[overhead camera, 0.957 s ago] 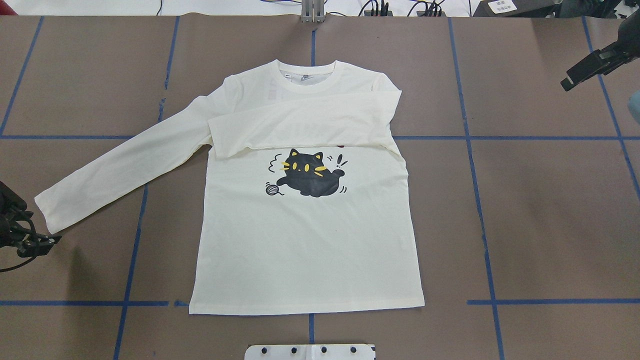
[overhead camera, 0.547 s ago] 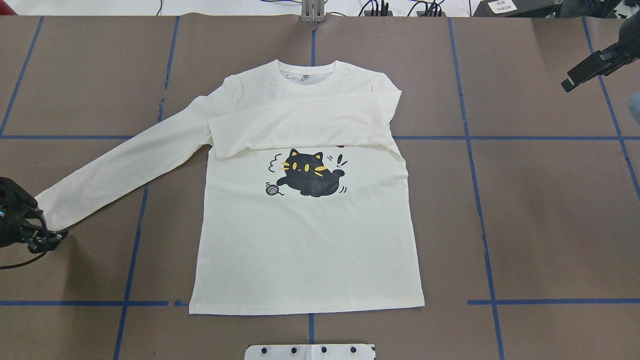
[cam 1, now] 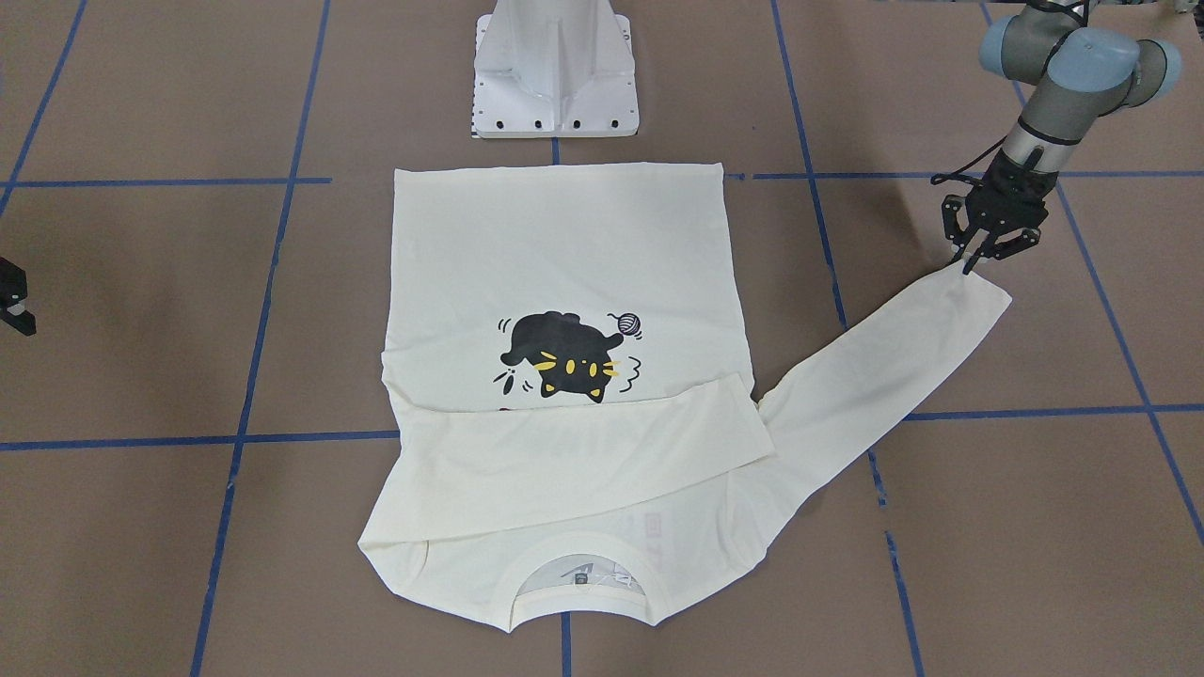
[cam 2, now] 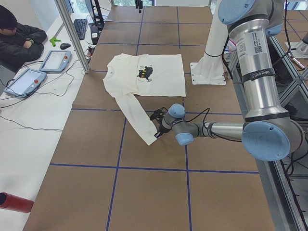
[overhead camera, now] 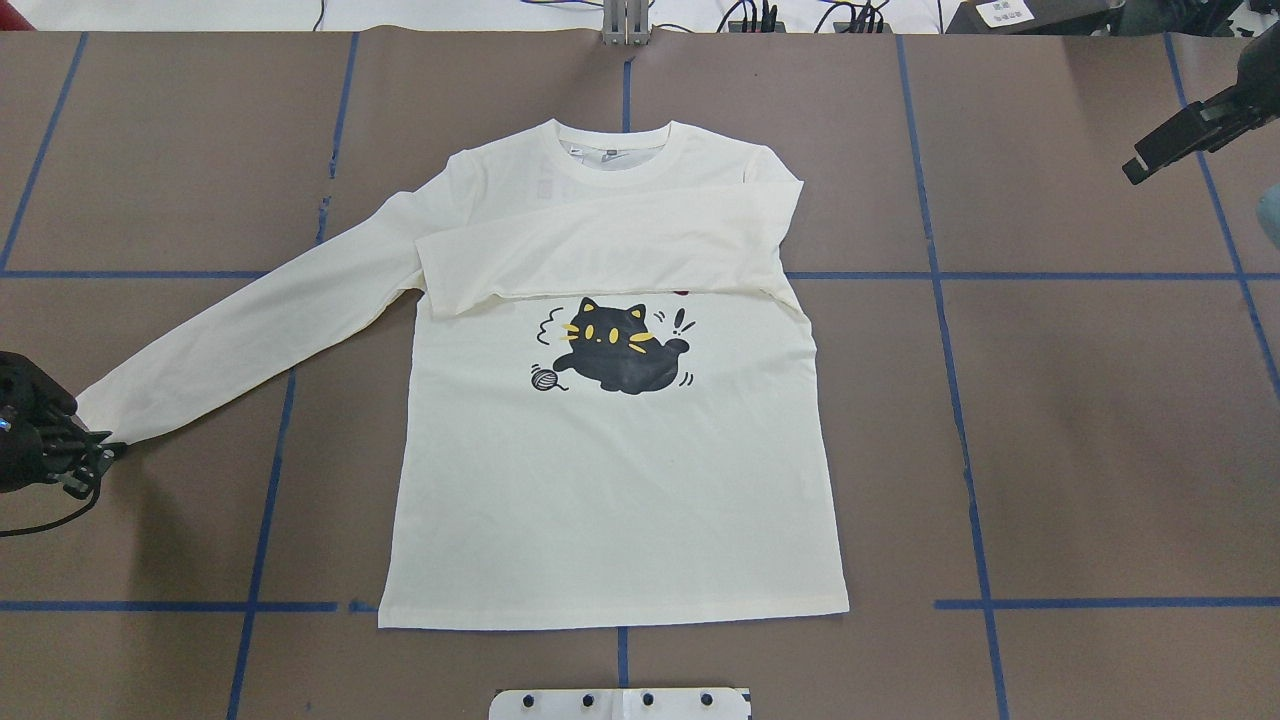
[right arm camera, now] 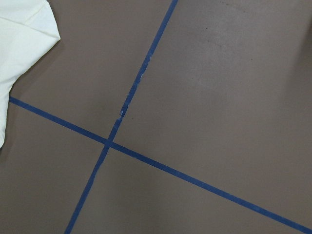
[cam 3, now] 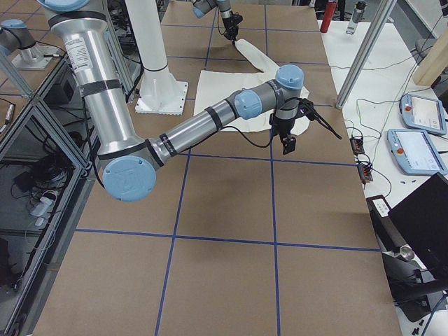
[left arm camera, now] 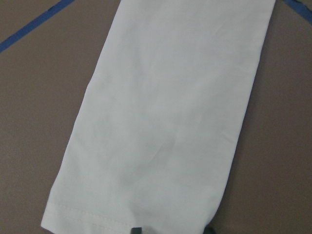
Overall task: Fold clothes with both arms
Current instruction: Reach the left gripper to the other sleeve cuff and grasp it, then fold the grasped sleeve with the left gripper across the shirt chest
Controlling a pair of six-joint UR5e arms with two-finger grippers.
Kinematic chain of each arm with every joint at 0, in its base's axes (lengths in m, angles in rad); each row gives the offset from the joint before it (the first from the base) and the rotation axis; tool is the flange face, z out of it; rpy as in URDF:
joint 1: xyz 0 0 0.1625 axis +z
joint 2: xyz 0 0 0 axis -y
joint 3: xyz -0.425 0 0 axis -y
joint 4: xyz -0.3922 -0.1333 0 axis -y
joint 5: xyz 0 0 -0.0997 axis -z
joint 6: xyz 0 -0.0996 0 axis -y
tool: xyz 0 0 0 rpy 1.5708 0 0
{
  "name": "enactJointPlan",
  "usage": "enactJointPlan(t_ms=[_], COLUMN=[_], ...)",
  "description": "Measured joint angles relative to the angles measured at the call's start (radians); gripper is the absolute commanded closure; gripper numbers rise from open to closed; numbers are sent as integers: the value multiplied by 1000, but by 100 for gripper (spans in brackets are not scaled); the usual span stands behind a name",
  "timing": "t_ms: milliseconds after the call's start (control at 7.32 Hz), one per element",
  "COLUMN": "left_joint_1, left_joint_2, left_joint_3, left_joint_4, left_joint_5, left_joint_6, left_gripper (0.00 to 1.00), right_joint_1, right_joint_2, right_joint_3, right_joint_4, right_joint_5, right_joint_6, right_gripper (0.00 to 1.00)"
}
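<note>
A brown table [overhead camera: 1100, 400] is gridded with blue tape [overhead camera: 965, 450]. The left gripper [overhead camera: 95, 465] is set at the outstretched sleeve's cuff [overhead camera: 105, 412], fingers closing. The T-shirt [overhead camera: 610, 490] is laid flat at centre, print up, its long axis running from hem, nearest the robot, to collar. The right gripper [overhead camera: 1140, 165] is held well apart; it is wide open.

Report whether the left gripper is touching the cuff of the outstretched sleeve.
Touching. In the front-facing view the left gripper meets the sleeve cuff at its corner, no gap; the left wrist view shows it between the fingertips.
</note>
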Motion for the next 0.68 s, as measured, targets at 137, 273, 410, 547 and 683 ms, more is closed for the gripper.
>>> enactJointPlan(t_ms=[137, 273, 410, 547, 683], left_joint_1=[-5, -15, -39, -79, -125], left_joint_2=[1, -1, -22, -83, -163], left_joint_3=[-26, -66, -99, -116, -123], left_joint_4=[-1, 2, 15, 56, 127], left_joint_5=[5, 16, 24, 26, 26], left_joint_6=[0, 1, 2, -1, -8], left_gripper=[100, 100, 100, 100, 100], right_joint_1=[0, 0, 0, 0, 0], right_joint_2=[-2, -7, -11, -17, -29], right_joint_3=[-5, -8, -10, -11, -10], right_joint_4=[0, 0, 0, 0, 0], right_joint_5=[0, 1, 1, 1, 0], right_joint_6=[-1, 0, 0, 0, -1], right_gripper=[0, 0, 0, 0, 0])
